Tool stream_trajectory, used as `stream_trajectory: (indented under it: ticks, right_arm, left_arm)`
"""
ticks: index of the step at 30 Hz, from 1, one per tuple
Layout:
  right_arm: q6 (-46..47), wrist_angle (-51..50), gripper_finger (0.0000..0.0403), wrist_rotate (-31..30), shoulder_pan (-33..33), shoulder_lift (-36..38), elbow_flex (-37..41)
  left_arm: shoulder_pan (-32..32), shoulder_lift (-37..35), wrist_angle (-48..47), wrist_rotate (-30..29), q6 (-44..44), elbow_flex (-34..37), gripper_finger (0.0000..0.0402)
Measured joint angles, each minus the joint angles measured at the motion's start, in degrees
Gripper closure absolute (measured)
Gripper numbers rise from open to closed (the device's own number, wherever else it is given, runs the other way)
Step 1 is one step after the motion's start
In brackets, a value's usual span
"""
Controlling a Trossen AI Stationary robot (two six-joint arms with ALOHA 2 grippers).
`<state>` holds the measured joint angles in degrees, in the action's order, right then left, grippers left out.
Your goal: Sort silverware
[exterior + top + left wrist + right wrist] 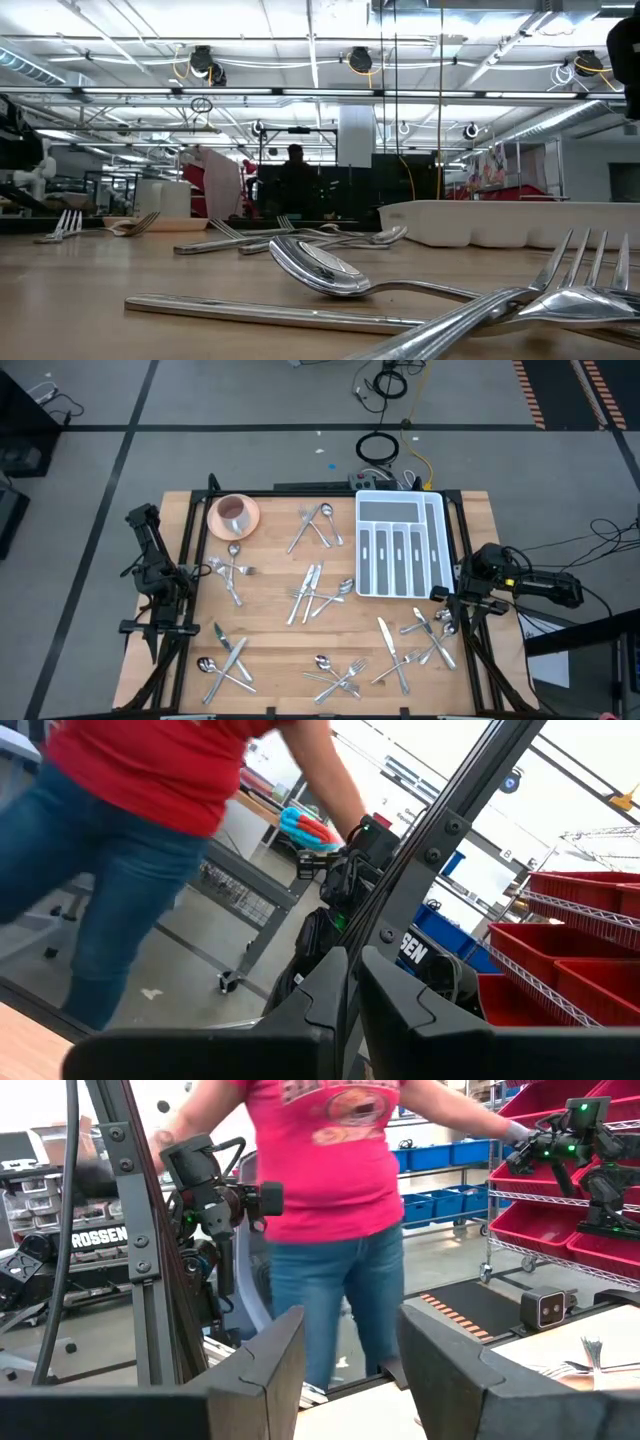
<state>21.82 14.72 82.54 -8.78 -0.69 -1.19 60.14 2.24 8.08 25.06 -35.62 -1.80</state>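
The slim, shiny silver metal silverware (316, 592) lies unsorted in loose crossed heaps across the wooden desk (270, 622): one heap near the far edge beside the white divided plastic tray (432, 525), one at the desk's middle, one by the left edge near the round pink cup on its saucer (233, 514), and three along the near edge. The tray's compartments look empty, so sorting has evidently not begun.

The left gripper (352, 982) is parked at the desk's left edge with its fingers drawn nearly together on nothing. The right gripper (350, 1365) sits at the right edge, just off the tray's near right corner, its fingers standing apart and empty.

The main risk lies in the piles. Forks, spoons and knives overlap and cross, as the low view shows with a spoon (330, 272) resting over a knife (262, 313) and fork tines (590, 262) close by. A grip on one piece could drag or lift its neighbour, scattering the heap or carrying two kinds to one compartment. The thin, flat, polished handles may also slip from the fingers or pivot in them. Pieces near the desk's edges could be nudged off. Both wrist views show a person in a red or pink top (335, 1155) beyond the desk; a wide arm swing could come near.
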Motion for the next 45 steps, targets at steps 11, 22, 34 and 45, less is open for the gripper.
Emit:
stream_trajectory:
  ticks: [11,22,34,45]
  right_arm:
    - [0.0,0.01,0.0252,0.0,0.0,0.01,0.0]
    - [-6.45,0.71,0.0252,-5.72,-0.15,0.0,-0.02]
    - [-9.75,10.0,0.0252,-32.12,-0.13,0.0,0.0]
    - [-3.8,33.8,0.0252,-57.04,-0.13,0.02,0.0]
  left_arm:
    - [-0.54,-0.02,5.48,-26.44,40.84,0.0,0.0368]
    - [-0.52,-0.02,21.51,-38.45,69.81,0.0,0.0368]
    - [-0.52,0.0,27.94,-36.44,73.28,0.0,0.0368]
    - [-0.5,0.0,38.53,-20.39,83.4,0.0,0.0368]
